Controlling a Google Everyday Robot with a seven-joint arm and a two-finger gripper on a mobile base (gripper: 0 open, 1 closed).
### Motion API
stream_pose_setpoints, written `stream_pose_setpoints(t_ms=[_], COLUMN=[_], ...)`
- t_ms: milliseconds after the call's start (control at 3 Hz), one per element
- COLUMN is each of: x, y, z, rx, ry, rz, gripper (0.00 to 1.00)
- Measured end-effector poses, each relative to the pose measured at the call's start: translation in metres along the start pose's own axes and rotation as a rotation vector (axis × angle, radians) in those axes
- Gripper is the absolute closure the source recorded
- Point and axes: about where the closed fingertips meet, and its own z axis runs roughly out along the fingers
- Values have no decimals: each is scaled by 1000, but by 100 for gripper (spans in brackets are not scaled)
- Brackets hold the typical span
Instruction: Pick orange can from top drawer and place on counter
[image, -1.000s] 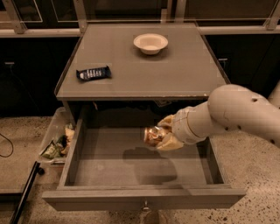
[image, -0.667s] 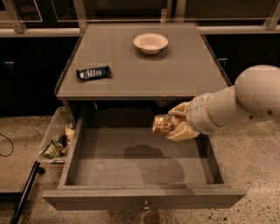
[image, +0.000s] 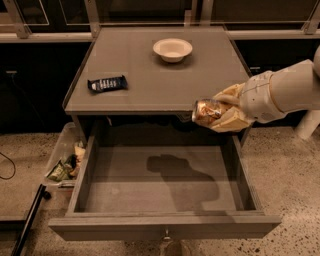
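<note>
My gripper (image: 220, 113) comes in from the right and is shut on the orange can (image: 205, 111), which lies on its side between the cream fingers. It hangs in the air above the back right of the open top drawer (image: 160, 186), level with the front edge of the counter (image: 155, 70). The drawer is pulled fully out and holds nothing I can see, only the arm's shadow. Its small knob (image: 166, 232) shows on the front panel.
A cream bowl (image: 172, 49) sits at the back of the counter. A dark blue snack bar wrapper (image: 107, 83) lies at its front left. A clear bin with wrappers (image: 66, 162) stands on the speckled floor left of the drawer. A dark pole (image: 27, 220) lies at lower left.
My gripper has lifted the orange can up and to the right, out of the drawer, to about the height of the counter's front edge.
</note>
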Motion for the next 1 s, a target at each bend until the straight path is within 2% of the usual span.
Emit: stream_pose_setpoints(t_ms=[333, 667, 1000], x=[0, -3, -4], y=[0, -20, -63], z=[0, 2, 2], rx=[0, 34, 111], ry=[0, -1, -6], rz=[0, -23, -46], gripper=[100, 100, 100])
